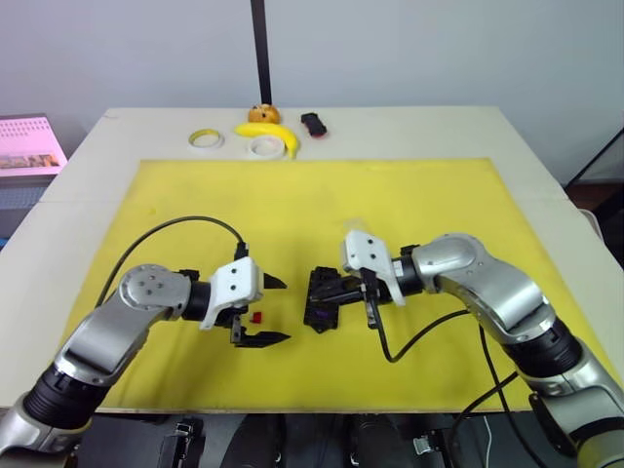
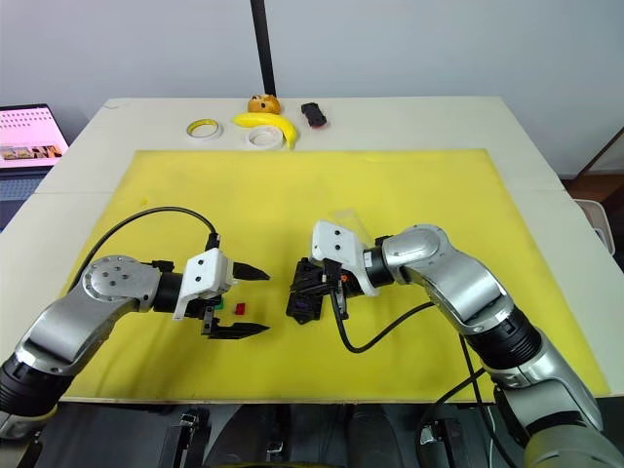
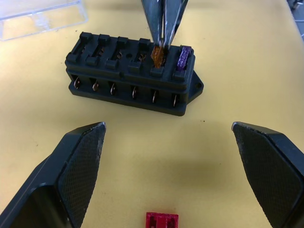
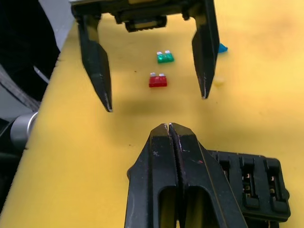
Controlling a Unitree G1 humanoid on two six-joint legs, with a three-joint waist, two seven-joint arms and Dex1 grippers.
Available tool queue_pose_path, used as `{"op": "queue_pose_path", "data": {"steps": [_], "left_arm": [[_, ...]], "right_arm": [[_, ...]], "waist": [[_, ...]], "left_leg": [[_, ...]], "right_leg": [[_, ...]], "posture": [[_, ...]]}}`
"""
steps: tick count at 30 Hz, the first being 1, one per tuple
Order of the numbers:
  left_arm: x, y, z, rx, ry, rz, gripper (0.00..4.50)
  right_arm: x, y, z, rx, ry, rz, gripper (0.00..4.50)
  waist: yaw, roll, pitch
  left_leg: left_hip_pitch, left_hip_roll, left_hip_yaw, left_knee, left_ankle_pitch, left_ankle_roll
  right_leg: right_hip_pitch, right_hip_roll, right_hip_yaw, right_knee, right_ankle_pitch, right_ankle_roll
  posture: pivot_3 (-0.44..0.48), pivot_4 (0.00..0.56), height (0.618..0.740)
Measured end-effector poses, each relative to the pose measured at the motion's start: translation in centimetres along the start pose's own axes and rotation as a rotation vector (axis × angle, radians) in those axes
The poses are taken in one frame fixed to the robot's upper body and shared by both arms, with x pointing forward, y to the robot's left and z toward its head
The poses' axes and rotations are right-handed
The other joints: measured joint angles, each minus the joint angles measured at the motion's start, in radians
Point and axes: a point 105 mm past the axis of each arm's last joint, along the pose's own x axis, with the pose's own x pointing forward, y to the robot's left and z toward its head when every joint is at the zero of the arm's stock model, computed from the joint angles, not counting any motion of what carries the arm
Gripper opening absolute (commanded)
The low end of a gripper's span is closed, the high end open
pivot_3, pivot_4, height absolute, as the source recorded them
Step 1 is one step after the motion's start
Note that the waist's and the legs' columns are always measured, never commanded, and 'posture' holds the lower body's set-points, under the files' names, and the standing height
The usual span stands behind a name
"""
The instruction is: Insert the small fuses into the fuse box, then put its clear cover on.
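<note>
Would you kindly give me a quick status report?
Right hand shut on orange fuse, seating it in fuse box. Left hand open over red fuse. Purple fuse in.

Pale beige table (image 1: 88, 185) sat against a plain grey-white wall (image 1: 439, 49), a big yellow mat (image 1: 322, 205) covering most of it. Black pole (image 1: 260, 49) rose behind the far edge. Laptop screen (image 2: 29, 132) glowed pink off to the left. Light was even, soft shadows.
</note>
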Motion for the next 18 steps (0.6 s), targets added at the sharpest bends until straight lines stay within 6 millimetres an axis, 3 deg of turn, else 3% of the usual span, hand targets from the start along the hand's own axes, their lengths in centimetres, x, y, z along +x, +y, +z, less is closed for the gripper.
{"op": "queue_pose_path", "data": {"steps": [18], "left_arm": [[0.0, 0.1, -0.1, -0.004, 0.002, 0.003, 4.50]], "right_arm": [[0.4, -0.3, -2.4, 0.023, 0.015, -0.004, 0.03]], "waist": [[0.000, 0.000, 0.000]], "left_leg": [[0.001, 0.000, 0.000, 0.000, 0.000, 0.000]], "right_leg": [[0.001, 0.000, 0.000, 0.000, 0.000, 0.000]], "posture": [[0.000, 0.150, 0.740]]}}
